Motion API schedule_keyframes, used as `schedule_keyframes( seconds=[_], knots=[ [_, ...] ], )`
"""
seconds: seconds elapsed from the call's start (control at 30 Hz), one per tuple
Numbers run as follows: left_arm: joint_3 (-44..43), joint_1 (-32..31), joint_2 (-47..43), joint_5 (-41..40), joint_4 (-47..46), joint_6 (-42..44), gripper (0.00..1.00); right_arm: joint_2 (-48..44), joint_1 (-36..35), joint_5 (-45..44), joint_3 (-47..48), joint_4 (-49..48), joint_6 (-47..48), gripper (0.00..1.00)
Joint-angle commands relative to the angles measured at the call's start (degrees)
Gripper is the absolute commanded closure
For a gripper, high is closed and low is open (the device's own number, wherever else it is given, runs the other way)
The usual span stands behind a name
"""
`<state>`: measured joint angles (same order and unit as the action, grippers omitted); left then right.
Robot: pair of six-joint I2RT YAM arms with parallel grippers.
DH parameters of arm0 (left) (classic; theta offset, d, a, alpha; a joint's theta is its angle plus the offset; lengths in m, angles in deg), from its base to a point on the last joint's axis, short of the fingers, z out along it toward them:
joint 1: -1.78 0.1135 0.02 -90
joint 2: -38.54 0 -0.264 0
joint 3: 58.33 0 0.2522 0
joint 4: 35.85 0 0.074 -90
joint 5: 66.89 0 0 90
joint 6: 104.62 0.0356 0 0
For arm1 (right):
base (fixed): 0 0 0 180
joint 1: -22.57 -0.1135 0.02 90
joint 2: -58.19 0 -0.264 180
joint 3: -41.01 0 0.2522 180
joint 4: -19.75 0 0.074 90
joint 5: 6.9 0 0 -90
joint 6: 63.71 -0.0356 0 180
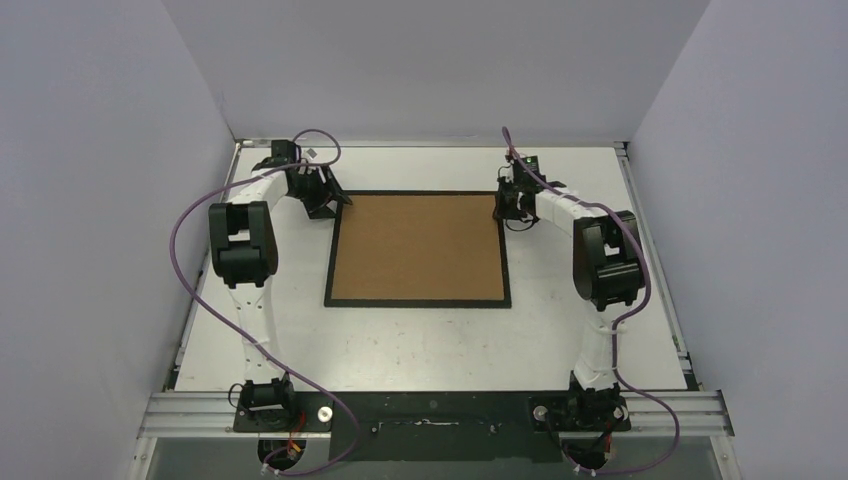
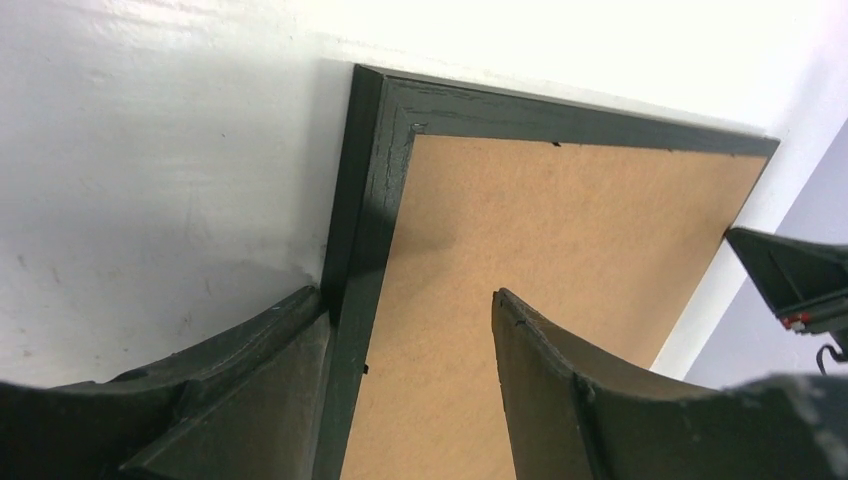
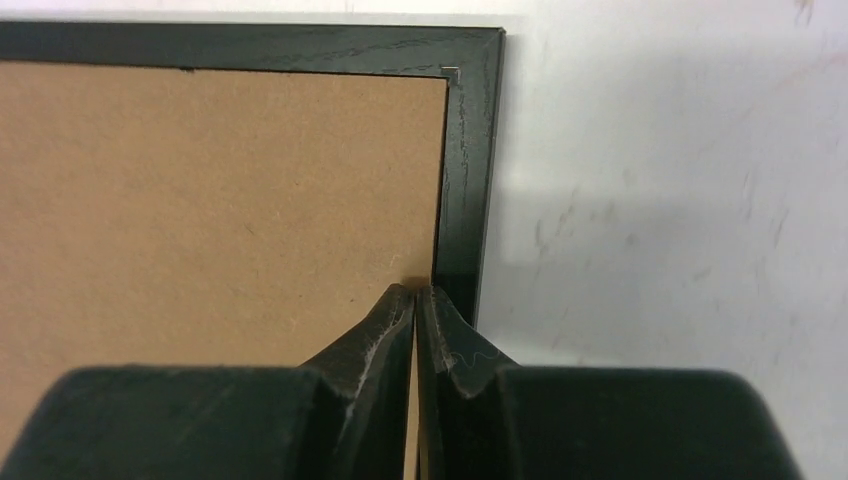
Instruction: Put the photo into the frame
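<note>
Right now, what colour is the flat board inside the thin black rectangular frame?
The flat board is plain light brown; clearest in the top external view.

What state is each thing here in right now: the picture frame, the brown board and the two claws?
frame: lying flat, back side up.
brown backing board: sitting flat inside the frame.
left gripper: open, fingers straddling the frame's left rail near its far corner.
right gripper: shut, tips at the seam between the board and the frame's right rail.
photo: not visible in any view.

Overhead rear view, close wrist views, shared frame [image 1: 418, 302]
</note>
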<state>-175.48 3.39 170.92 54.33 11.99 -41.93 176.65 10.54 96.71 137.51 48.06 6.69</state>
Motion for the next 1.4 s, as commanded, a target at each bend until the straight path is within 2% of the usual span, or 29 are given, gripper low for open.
schedule_keyframes(
  seconds=[0.0, 0.13, 0.33, 0.6, 0.73, 0.9, 1.0, 1.37],
  knots=[
    [-0.84, -2.41, 3.98, 3.41, 1.33, 0.98, 0.42, -2.6, -8.64, 4.17, -3.29, 13.02, -0.71, 0.94],
    [-0.85, -2.2, 4.12, 3.28, 1.91, 1.53, 0.42, -6.51, -10.0, 2.23, -4.22, 11.51, -0.91, 0.92],
    [-0.58, -2.01, 4.05, 2.92, 2.69, 2.13, 0.42, -10.1, -9.96, 6.84, -5.76, 5.34, -4.8, 0.89],
    [-0.32, -2.01, 3.96, 3.23, 3.39, 2.17, 0.42, -12.86, -7.87, 13.73, -8.97, -5.6, -16.31, 0.88],
    [-0.23, -1.94, 3.31, 2.26, 3.76, 2.36, 0.42, -13.77, -6.24, 7.4, -8.22, 1.45, -17.48, 0.84],
    [-0.81, -1.91, 2.18, 1.53, 4.54, 2.84, 0.38, -16.48, -3.7, 1.78, -10.43, 9.29, -18.13, 0.67],
    [-1.19, -1.88, 1.24, 0.71, 5.6, 4.0, 0.36, -18.38, -3.29, -0.18, -11.55, 14.11, -16.33, 0.63],
    [3.42, -1.88, -0.89, 0.02, 5.49, 4.29, 0.36, -18.07, -3.31, 0.5, -14.08, 18.71, -14.69, 0.62]
  ],
)
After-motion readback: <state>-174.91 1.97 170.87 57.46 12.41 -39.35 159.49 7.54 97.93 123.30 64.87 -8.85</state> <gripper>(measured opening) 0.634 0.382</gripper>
